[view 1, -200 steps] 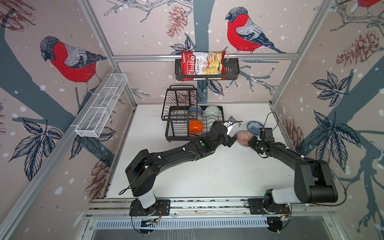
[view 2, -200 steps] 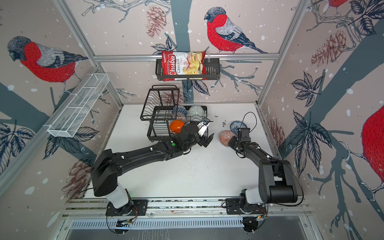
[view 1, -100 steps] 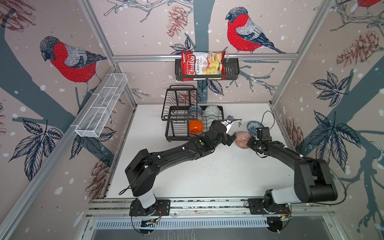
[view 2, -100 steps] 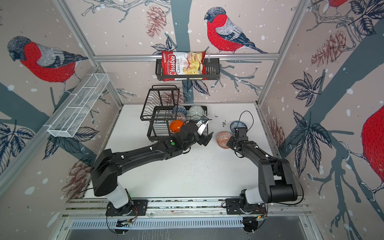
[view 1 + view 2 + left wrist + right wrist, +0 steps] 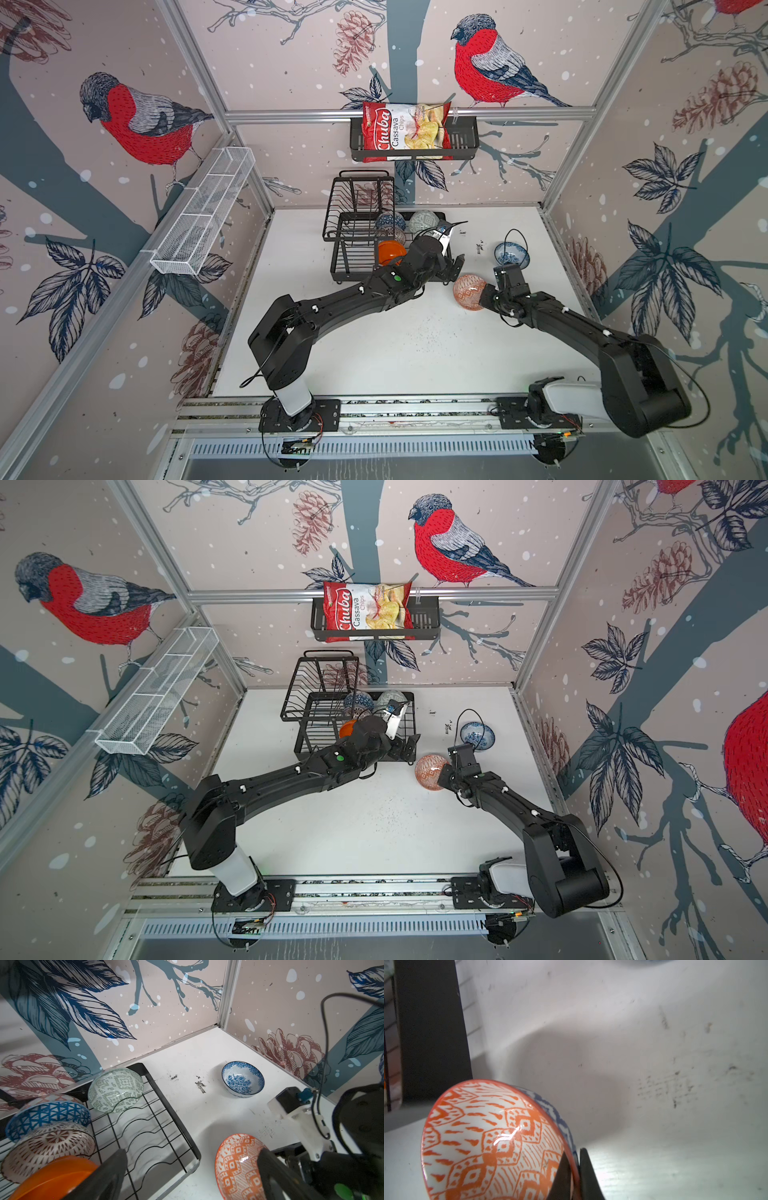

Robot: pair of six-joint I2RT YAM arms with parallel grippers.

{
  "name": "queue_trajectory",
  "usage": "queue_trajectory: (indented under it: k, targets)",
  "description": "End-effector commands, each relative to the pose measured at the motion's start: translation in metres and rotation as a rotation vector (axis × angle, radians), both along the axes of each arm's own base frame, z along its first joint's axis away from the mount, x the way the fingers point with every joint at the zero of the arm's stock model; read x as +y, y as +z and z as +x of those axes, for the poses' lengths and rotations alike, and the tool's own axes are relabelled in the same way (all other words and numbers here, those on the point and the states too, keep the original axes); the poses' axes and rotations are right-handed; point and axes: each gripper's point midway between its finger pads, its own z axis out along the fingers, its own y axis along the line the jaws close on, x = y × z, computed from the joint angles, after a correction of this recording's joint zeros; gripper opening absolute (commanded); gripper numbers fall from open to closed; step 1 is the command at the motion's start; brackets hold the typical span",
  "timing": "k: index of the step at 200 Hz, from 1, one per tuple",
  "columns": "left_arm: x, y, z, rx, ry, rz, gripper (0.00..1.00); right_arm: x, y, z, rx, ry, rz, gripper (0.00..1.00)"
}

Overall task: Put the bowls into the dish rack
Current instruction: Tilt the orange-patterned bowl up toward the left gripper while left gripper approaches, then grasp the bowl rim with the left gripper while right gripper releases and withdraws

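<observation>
Right hand [image 5: 576, 1167]: pinched tight on the rim of the orange-white patterned bowl [image 5: 492, 1142], with one finger inside and one on the blue-patterned outer wall.
Left hand [image 5: 452, 267]: spread wide and holding nothing, it hovers by the dish rack's [image 5: 357, 249] near right corner; the held bowl is just at its 4 o'clock.
Held bowl's facing: tilted, mouth turned mostly up in both top views, rim far from vertical, with a shadow on the desk [image 5: 395, 353] beneath it.
Right arm: low and stretched out, forearm running toward 10 o'clock.
Left arm: reaches toward 2 o'clock, wrist over the rack's front edge.
In the rack: grey-green bowl [image 5: 116, 1089], dark blue bowl [image 5: 47, 1115], radial bowl [image 5: 47, 1147] and plain orange bowl [image 5: 54, 1178], all leaning in the base tray.
Blue-white floral bowl [image 5: 512, 253]: upright on the desk, at 1 o'clock of the held bowl, apart from it.
</observation>
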Motion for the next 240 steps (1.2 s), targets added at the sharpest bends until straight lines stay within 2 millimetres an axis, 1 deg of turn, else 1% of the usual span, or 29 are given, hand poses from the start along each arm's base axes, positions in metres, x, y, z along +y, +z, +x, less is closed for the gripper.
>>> queue_trajectory:
  k: [1,25,54,79,102,127,162,165,181,192,205,228,240]
  targets:
    - [-0.005,-0.001,-0.003,0.052,-0.015,-0.049,0.98,0.009,0.0,0.001,-0.021,-0.008,0.002,0.01]
    - [-0.009,-0.005,-0.004,0.085,-0.023,-0.07,0.98,0.017,-0.005,-0.003,-0.013,0.011,-0.004,0.01]
    - [-0.006,-0.013,0.0,0.14,0.012,-0.094,0.97,0.016,-0.009,-0.006,-0.001,-0.004,-0.015,0.05]
    - [-0.007,-0.022,0.002,0.176,0.025,-0.074,0.97,0.014,-0.008,-0.007,-0.007,-0.01,-0.026,0.15]
    - [-0.008,-0.029,0.004,0.213,0.039,-0.07,0.97,0.012,0.001,-0.006,-0.031,-0.02,-0.025,0.24]
    - [-0.012,-0.044,0.005,0.264,0.049,-0.047,0.94,0.01,0.01,-0.004,-0.058,-0.029,-0.015,0.3]
    - [-0.02,-0.059,0.001,0.347,0.036,-0.04,0.91,0.004,0.014,-0.003,-0.05,-0.035,-0.039,0.39]
    - [-0.02,-0.059,0.001,0.353,0.038,-0.04,0.91,0.003,0.022,-0.002,-0.072,-0.037,-0.031,0.4]
    - [-0.019,-0.061,-0.002,0.384,0.043,-0.045,0.9,-0.004,0.033,0.0,-0.09,-0.048,-0.033,0.43]
    - [-0.019,-0.06,-0.005,0.404,0.043,-0.062,0.89,-0.01,0.042,0.002,-0.108,-0.061,-0.033,0.43]
    - [-0.014,-0.063,-0.007,0.44,0.077,-0.084,0.87,-0.02,0.052,0.004,-0.133,-0.081,-0.031,0.43]
    - [-0.012,-0.076,-0.019,0.553,0.08,-0.137,0.85,-0.037,0.069,0.006,-0.184,-0.119,-0.015,0.45]
    - [-0.009,-0.09,-0.024,0.61,0.09,-0.146,0.83,-0.045,0.076,0.007,-0.207,-0.134,-0.004,0.47]
